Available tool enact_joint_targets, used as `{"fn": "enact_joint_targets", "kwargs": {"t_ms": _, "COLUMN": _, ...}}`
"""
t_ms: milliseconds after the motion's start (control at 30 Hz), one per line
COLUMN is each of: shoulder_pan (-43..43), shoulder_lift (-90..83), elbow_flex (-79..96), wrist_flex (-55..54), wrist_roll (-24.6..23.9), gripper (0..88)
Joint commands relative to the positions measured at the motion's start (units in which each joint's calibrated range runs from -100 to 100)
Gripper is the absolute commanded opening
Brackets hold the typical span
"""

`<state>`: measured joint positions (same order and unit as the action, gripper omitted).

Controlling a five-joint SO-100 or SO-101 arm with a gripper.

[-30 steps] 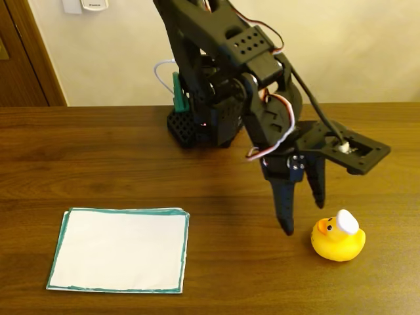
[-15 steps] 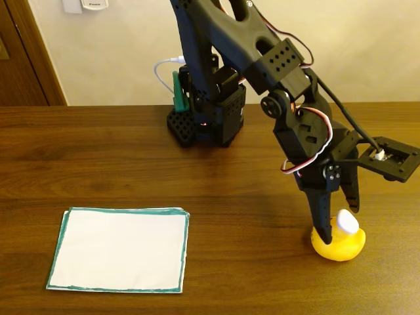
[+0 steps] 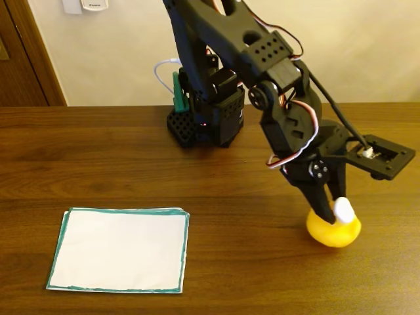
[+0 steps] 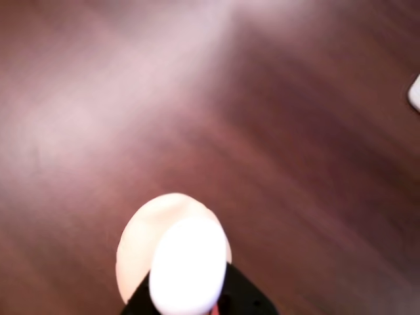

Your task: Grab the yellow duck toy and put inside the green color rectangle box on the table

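Note:
The yellow duck toy [image 3: 335, 231] is held just above the table [image 3: 131, 164] at the right in the fixed view, its white cap [image 3: 343, 209] showing. My gripper [image 3: 332, 209] reaches down from above and is shut around the duck's head, one finger in front of the face and the other behind the cap. The duck's body is just off the wood. In the blurred wrist view the duck [image 4: 141, 236] and cap [image 4: 187, 266] lie at the bottom, with a black finger [image 4: 243, 298] beside them. The green color rectangle box [image 3: 119, 249], white paper with a green border, lies far left of the duck.
The arm's black base [image 3: 203, 121] stands at the table's back with a white cable [image 3: 163, 72] behind it. A brown door frame [image 3: 26, 52] is at the left. Bare wood stretches between the paper and the duck.
The gripper came right from beside the duck onto it, and its fingers narrowed around the head. The duck shifted slightly left, its face now covered by the front finger.

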<state>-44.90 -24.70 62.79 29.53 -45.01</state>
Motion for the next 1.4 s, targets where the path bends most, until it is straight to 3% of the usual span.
{"fn": "enact_joint_targets", "kwargs": {"t_ms": 0, "shoulder_pan": 8.87, "shoulder_lift": -13.49, "elbow_flex": -1.02, "wrist_flex": 9.46, "wrist_roll": 2.88, "gripper": 0.2}}
{"fn": "enact_joint_targets", "kwargs": {"t_ms": 200, "shoulder_pan": 24.55, "shoulder_lift": -23.71, "elbow_flex": 0.16, "wrist_flex": 16.36, "wrist_roll": 8.01, "gripper": 0.2}}
{"fn": "enact_joint_targets", "kwargs": {"t_ms": 400, "shoulder_pan": 41.63, "shoulder_lift": -30.52, "elbow_flex": 9.81, "wrist_flex": 13.89, "wrist_roll": 12.41, "gripper": 0.2}}
{"fn": "enact_joint_targets", "kwargs": {"t_ms": 800, "shoulder_pan": 63.25, "shoulder_lift": -22.48, "elbow_flex": 5.35, "wrist_flex": 10.06, "wrist_roll": 16.95, "gripper": 0.1}}
{"fn": "enact_joint_targets", "kwargs": {"t_ms": 1000, "shoulder_pan": 65.43, "shoulder_lift": -14.89, "elbow_flex": 2.07, "wrist_flex": 6.48, "wrist_roll": 16.8, "gripper": 0.1}}
{"fn": "enact_joint_targets", "kwargs": {"t_ms": 1367, "shoulder_pan": 70.22, "shoulder_lift": -19.87, "elbow_flex": 8.35, "wrist_flex": 6.82, "wrist_roll": 17.09, "gripper": 0.1}}
